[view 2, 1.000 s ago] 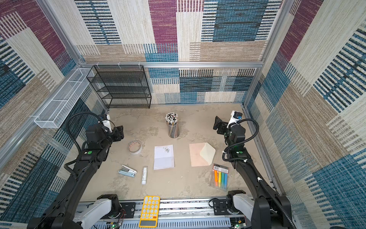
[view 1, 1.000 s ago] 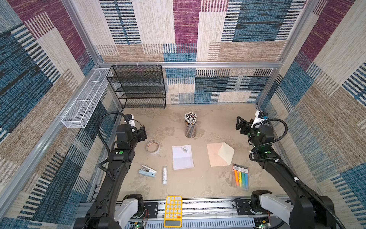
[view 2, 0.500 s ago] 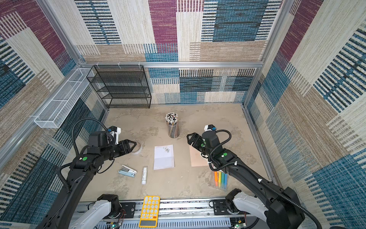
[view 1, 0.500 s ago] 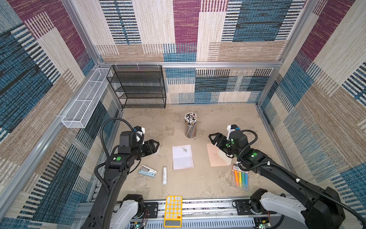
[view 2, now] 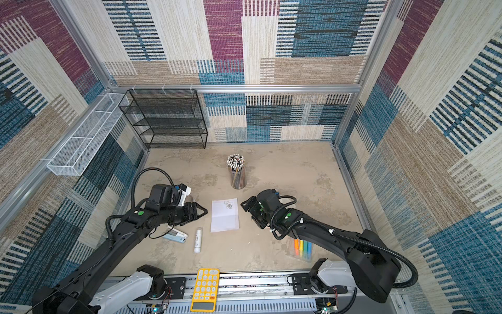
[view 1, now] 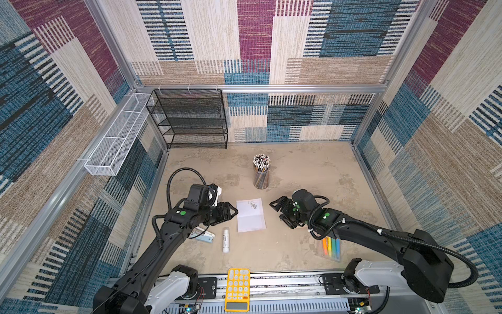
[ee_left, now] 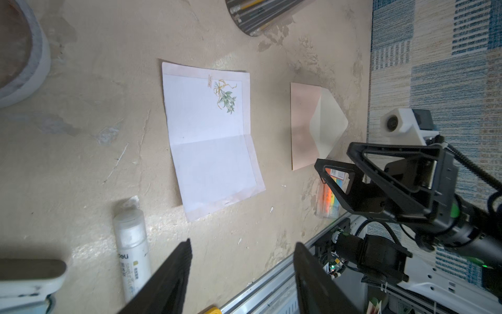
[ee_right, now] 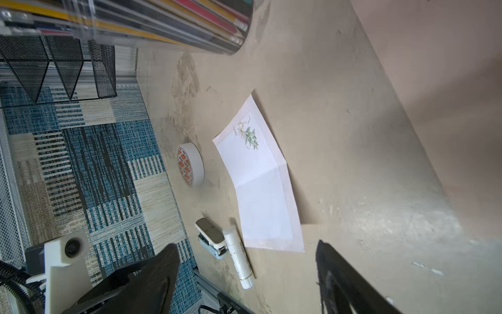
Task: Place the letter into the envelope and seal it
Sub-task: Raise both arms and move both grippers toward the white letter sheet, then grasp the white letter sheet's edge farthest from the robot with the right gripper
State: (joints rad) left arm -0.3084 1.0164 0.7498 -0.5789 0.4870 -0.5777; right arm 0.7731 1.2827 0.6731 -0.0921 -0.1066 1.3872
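Letter (view 1: 250, 218) flat at mid-frame in both top views, untouched. Envelope (ee_left: 304, 127) beside it, flap open for loading; prob. hidden under right gripper (view 1: 277, 210) in top views. Left gripper (view 1: 234, 214) at letter's left edge. Both sets of jaws apart, empty, w/ room to pinch paper edges.

**A robot lab cell dressed as a desk**

This is a robotics test enclosure, not a real office. A silver aluminium frame (view 1: 271, 88) holds wall panels of patchwork woven fabric (view 1: 255, 35) around a mottled beige tabletop (view 1: 312, 168). A black jointed left arm (view 1: 168, 239) and a black jointed right arm (view 1: 366, 233) rise from a metal base rail (view 1: 285, 282) with exposed wiring. The props are office stationery: a black wire-mesh shelf rack (view 1: 190, 119), a white mesh wall basket (view 1: 114, 144), a clear cup of pencils (view 1: 261, 174), a yellow calculator (view 1: 237, 288), a white glue stick (view 1: 225, 240) and a pale blue stapler (view 1: 203, 236).
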